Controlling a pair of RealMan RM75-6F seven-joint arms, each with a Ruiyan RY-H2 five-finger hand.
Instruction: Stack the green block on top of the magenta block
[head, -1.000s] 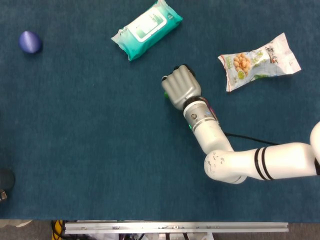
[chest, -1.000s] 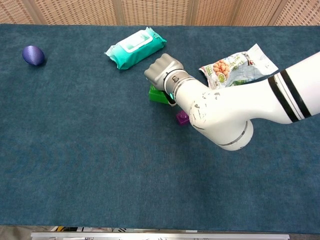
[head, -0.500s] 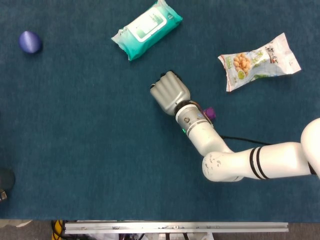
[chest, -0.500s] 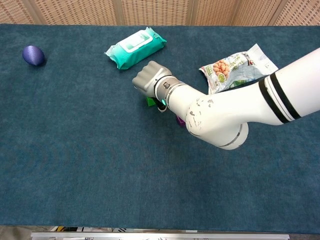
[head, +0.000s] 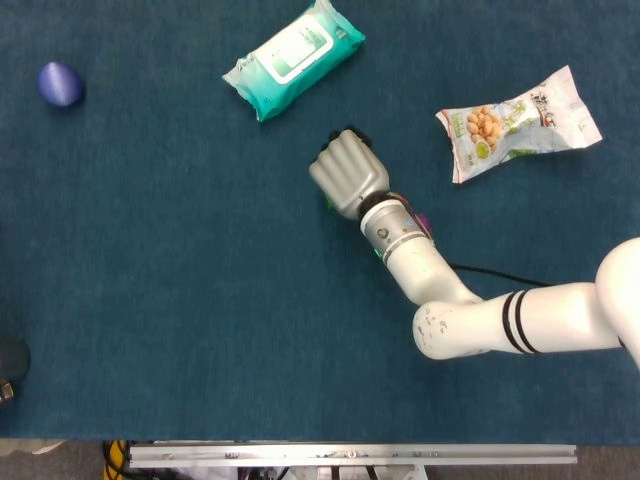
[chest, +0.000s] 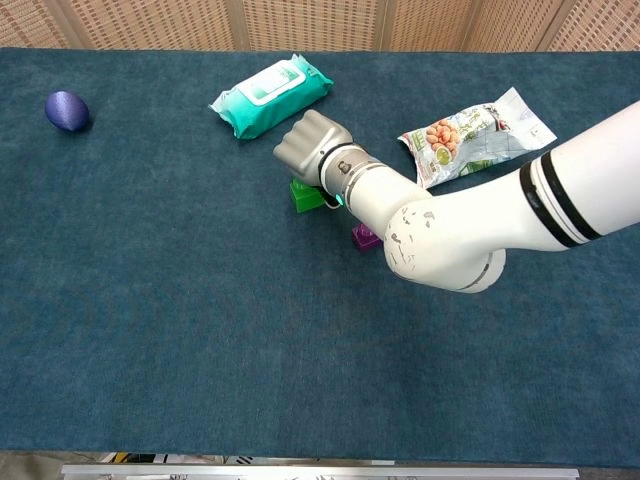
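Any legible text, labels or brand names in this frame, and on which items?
None can be read.
Wet wipes pack: white label on top, print too small to read.
Snack bag: printed graphics, lettering too blurred to read.
Right hand, blocks and blue ball: no markings seen.

Wide bare cloth (chest: 180, 330) seen across near and left of table. Middle taken up by right hand (chest: 312, 148) and forearm, with green block (chest: 303, 195) under hand and magenta block (chest: 366, 237) just near-right of it, partly hidden. Far side blocked by wipes pack (chest: 270, 94); far right by snack bag (chest: 475, 131). Blue ball (chest: 66, 109) sits far left, well apart.
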